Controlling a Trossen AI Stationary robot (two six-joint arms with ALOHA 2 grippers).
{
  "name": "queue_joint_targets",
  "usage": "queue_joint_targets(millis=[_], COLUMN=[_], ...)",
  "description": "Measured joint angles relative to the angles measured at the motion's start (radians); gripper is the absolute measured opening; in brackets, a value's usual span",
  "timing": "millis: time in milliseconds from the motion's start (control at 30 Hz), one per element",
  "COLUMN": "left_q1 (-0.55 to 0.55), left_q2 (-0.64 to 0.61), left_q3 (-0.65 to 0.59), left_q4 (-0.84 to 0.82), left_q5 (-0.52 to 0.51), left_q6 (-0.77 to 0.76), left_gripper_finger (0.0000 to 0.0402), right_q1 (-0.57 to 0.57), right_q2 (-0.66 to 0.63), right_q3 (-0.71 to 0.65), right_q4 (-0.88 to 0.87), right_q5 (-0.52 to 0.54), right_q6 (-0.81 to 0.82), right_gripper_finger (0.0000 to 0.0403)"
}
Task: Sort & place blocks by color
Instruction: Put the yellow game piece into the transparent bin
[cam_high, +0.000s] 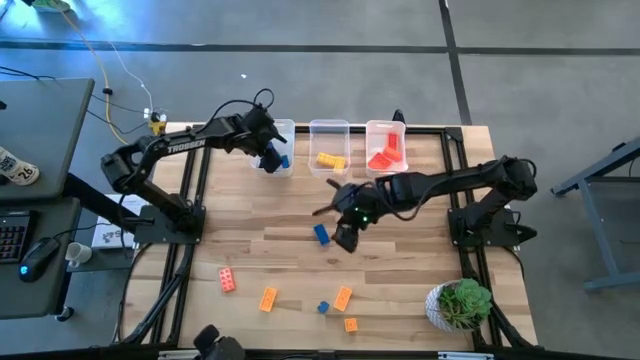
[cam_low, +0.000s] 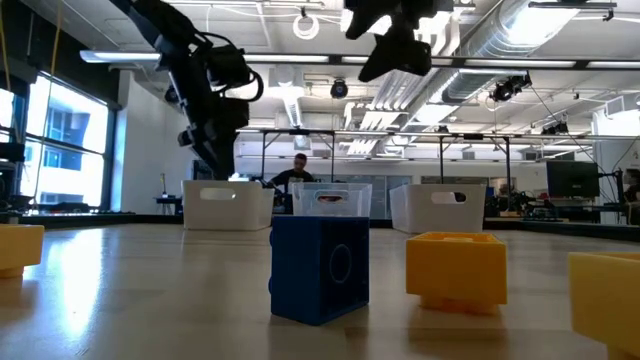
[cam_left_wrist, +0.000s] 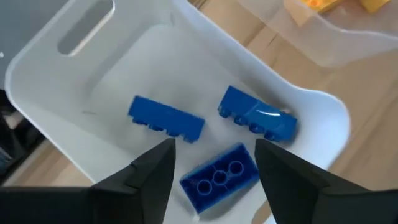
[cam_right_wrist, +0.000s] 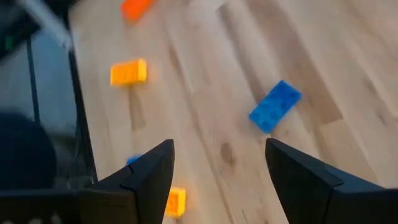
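The wooden table (cam_high: 300, 250) carries three clear bins in a row along its far edge. The left bin (cam_high: 283, 135) holds blue bricks, the middle bin (cam_high: 328, 130) orange-yellow ones (cam_high: 331, 160), and the right bin (cam_high: 385, 130) red ones (cam_high: 383, 155). A potted plant (cam_high: 460, 303) stands at the near right corner.

The left gripper (cam_left_wrist: 214, 163) hangs over the left bin with its fingers spread and nothing between them. Below it lie three blue bricks: one (cam_left_wrist: 166, 117) and another (cam_left_wrist: 257, 116) rest on their sides with long axes roughly in line across the bin floor, and a third (cam_left_wrist: 219, 176) lies studs-down, its hollow underside facing up, directly beneath the fingers.

The right gripper (cam_right_wrist: 217, 168) hovers over the middle of the table, fingers apart and empty. Just beside it lies a loose blue brick (cam_high: 321, 234), flat on the wood, its long axis running diagonally in the wrist view.

Near the front edge the remaining blocks lie scattered: a red brick (cam_high: 228, 280), an orange brick (cam_high: 267, 298), a small blue one (cam_high: 323, 307), and two more orange ones (cam_high: 343, 297), (cam_high: 350, 324).
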Motion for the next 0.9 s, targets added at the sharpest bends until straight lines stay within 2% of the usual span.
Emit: queue_joint_targets(millis=[200, 400, 600, 900], left_q1=[-0.023, -0.084, -0.184, -0.37], left_q2=[-0.007, -0.01, -0.038, -0.136], left_q3=[0.093, 0.144, 0.149, 0.15], left_q4=[-0.102, -0.175, -0.27, -0.396], left_q5=[0.043, 0.108, 0.166, 0.168], left_q6=[0.017, -0.038, -0.118, -0.294], left_gripper_finger=[0.0208, 0.0204, 0.0204, 0.0204], right_q1=[0.056, 0.103, 0.17, 0.265], right_q2=[0.012, 0.035, 0.091, 0.168], right_q3=[0.0, 0.0, 0.0, 0.0], right_q4=[0.005, 0.001, -0.004, 0.003], right_q5=[-0.026, -0.032, -0.081, -0.081], right_q6=[-0.206, -0.434, -0.637, -0.909], right_gripper_finger=[0.0238, 0.0238, 0.0238, 0.0238])
